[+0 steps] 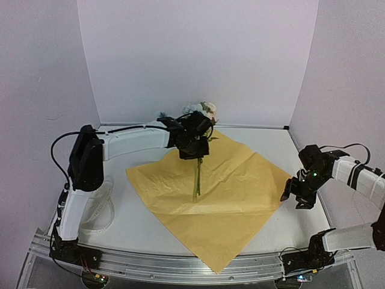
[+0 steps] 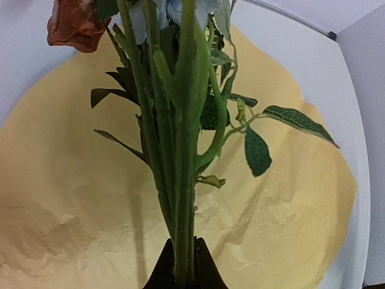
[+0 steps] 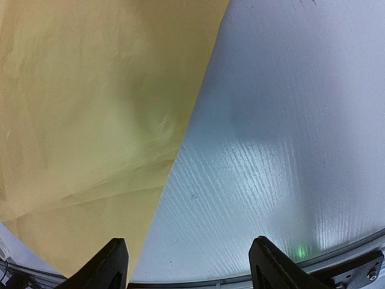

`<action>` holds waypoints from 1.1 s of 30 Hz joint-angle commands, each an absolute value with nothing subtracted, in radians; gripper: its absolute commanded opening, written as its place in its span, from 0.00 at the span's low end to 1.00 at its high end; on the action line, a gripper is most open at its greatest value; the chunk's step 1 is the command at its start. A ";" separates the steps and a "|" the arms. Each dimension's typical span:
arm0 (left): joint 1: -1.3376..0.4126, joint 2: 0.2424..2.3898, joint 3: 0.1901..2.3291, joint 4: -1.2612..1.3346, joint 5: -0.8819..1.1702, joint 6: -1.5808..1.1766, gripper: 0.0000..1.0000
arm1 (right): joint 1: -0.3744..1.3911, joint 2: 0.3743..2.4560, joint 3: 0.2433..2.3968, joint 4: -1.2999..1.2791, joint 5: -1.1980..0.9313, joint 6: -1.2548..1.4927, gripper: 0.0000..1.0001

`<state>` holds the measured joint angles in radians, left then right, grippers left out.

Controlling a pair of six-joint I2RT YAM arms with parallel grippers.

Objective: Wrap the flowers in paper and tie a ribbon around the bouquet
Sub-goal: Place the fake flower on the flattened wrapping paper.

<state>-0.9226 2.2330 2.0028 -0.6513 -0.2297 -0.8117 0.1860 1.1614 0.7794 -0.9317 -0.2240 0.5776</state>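
Observation:
The paper (image 1: 228,198) lies spread flat on the table, yellow-orange, with one corner toward the near edge. The flowers (image 1: 197,177) hang stems-down over its far half, and their pale and brown blooms (image 1: 203,109) sit behind the left gripper (image 1: 192,149). In the left wrist view that gripper (image 2: 183,262) is shut on the green stems (image 2: 180,150), over the paper (image 2: 289,235). The right gripper (image 1: 295,195) hovers open at the paper's right corner. Its fingers (image 3: 113,265) frame the paper's edge (image 3: 90,108) and bare table (image 3: 289,120). The ribbon (image 1: 103,208) lies curled at the left. No wrapped bouquet is in view.
White walls close in the table at the back and on both sides. A metal rail (image 1: 180,268) runs along the near edge, where both arm bases stand. The left arm (image 1: 87,159) reaches across the table's far left.

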 commanded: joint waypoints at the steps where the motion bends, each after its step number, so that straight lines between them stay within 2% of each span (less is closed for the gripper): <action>1: -0.952 2.363 2.190 -0.616 -0.223 -0.890 0.00 | 0.190 1.120 0.782 -0.989 -0.189 0.544 0.72; 16: -0.968 2.529 2.228 -0.550 -0.152 -0.926 0.01 | 0.190 1.143 0.816 -1.029 -0.216 0.529 0.73; 18: -0.970 2.523 2.212 -0.543 -0.150 -0.933 0.14 | 0.191 1.152 0.818 -1.028 -0.218 0.531 0.73; 20: -0.969 2.509 2.196 -0.534 -0.150 -0.929 0.22 | 0.191 1.160 0.818 -1.028 -0.221 0.535 0.73; 22: -0.969 2.491 2.188 -0.531 -0.155 -0.922 0.34 | 0.191 1.167 0.820 -1.025 -0.223 0.538 0.73; 27: -0.969 2.409 2.117 -0.505 -0.171 -0.918 0.48 | 0.191 1.181 0.827 -1.019 -0.227 0.545 0.73; 33: -0.965 2.236 1.936 -0.483 -0.219 -0.887 0.64 | 0.212 1.205 0.841 -1.009 -0.227 0.544 0.73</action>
